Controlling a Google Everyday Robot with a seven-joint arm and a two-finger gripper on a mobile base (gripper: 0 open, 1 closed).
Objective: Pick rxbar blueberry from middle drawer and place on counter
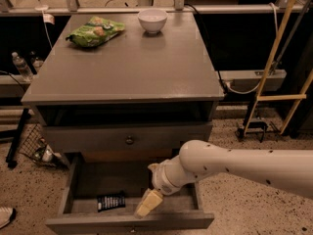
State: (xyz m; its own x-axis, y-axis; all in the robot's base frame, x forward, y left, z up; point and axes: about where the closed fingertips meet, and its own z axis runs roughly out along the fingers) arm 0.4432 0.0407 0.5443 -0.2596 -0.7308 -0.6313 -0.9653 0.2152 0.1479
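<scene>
The rxbar blueberry (111, 201) is a small dark bar with white lettering. It lies flat on the bottom of the open middle drawer (78, 180), near its front left. My gripper (148, 202) hangs inside the drawer, to the right of the bar and apart from it, at the end of my white arm that comes in from the right. The grey counter (132, 62) is the cabinet top above the drawer.
A green snack bag (94, 31) and a white bowl (152, 20) sit at the back of the counter. A closed drawer front with a round knob (129, 140) is above the open drawer. A yellow ladder (274, 67) stands at the right, a wire basket (36, 148) at the left.
</scene>
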